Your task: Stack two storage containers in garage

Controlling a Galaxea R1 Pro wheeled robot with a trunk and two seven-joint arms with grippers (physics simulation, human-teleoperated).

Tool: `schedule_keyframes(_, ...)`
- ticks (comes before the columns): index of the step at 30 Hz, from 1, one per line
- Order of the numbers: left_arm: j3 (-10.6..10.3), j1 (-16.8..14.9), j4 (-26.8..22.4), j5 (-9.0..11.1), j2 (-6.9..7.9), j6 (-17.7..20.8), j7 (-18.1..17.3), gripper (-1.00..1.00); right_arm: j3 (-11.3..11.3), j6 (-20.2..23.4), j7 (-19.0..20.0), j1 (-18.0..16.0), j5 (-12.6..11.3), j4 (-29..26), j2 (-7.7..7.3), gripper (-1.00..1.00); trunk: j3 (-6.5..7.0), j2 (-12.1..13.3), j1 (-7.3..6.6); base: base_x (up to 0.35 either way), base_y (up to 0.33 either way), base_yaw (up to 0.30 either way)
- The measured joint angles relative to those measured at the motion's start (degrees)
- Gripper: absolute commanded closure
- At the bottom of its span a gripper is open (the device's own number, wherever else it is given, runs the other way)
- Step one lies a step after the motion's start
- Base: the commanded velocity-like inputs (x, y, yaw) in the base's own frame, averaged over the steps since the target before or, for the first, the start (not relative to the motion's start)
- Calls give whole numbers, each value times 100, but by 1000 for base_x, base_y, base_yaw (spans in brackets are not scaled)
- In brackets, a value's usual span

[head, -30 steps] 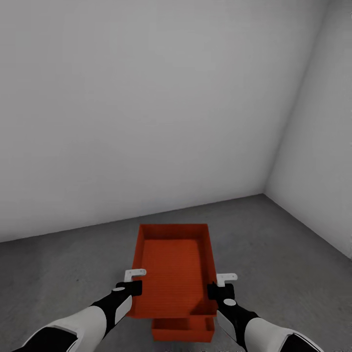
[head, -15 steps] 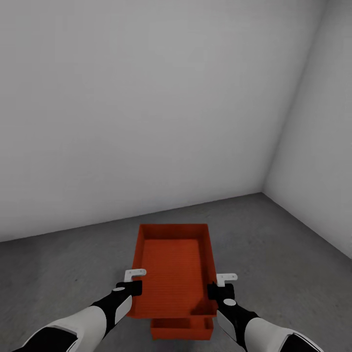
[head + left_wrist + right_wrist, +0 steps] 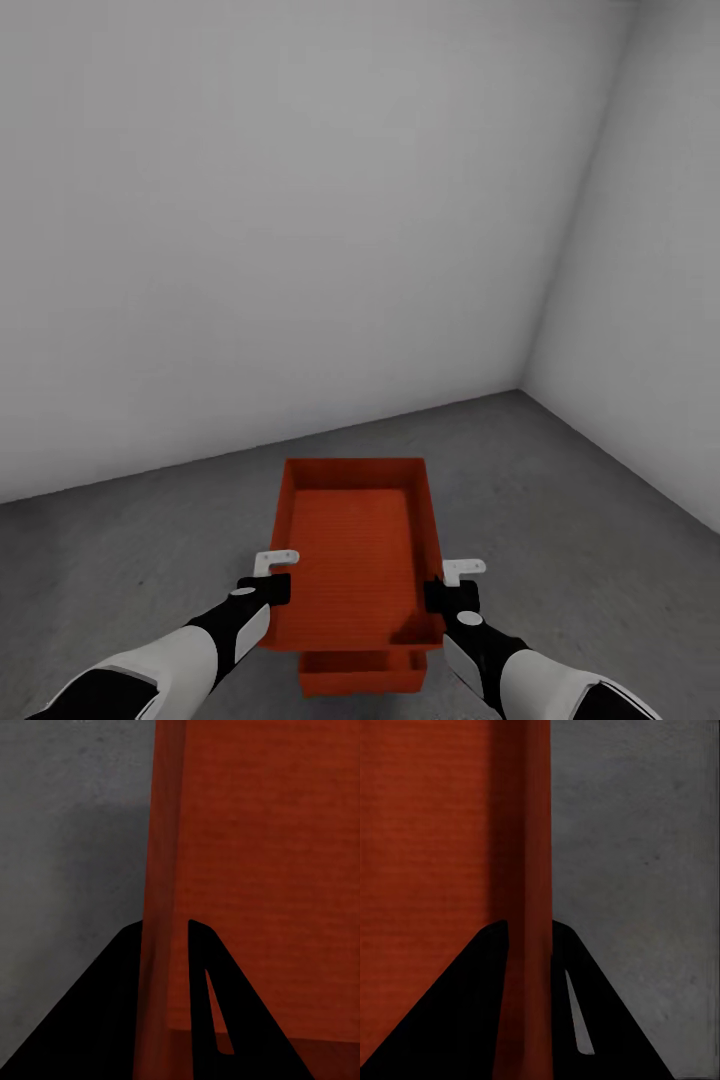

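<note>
Since the earlier frame our view has swung slightly right: the wall corner sits further left, and the lower container [image 3: 362,673] on the floor [image 3: 560,520] shows shifted left beneath the carried container [image 3: 355,545]. We hold that upper bin over it in the garage, left tool [image 3: 268,590] and right tool [image 3: 447,596] each pinching a long side wall. We judge it light and stiff but smooth, so the rim walls near mid-length look the best place to hold.
</note>
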Motion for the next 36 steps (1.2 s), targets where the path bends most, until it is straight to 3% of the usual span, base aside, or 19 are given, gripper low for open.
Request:
schedule_keyframes(13,-2,1,-5,1,-3,4,7,100,-3,0,10,-2,-3,2,-3,100,0,0,0,0,0,-98)
schedule_keyframes(36,-1,1,-2,0,-4,1,8,100,-2,0,12,-1,-4,2,-4,100,0,0,0,0,0,51)
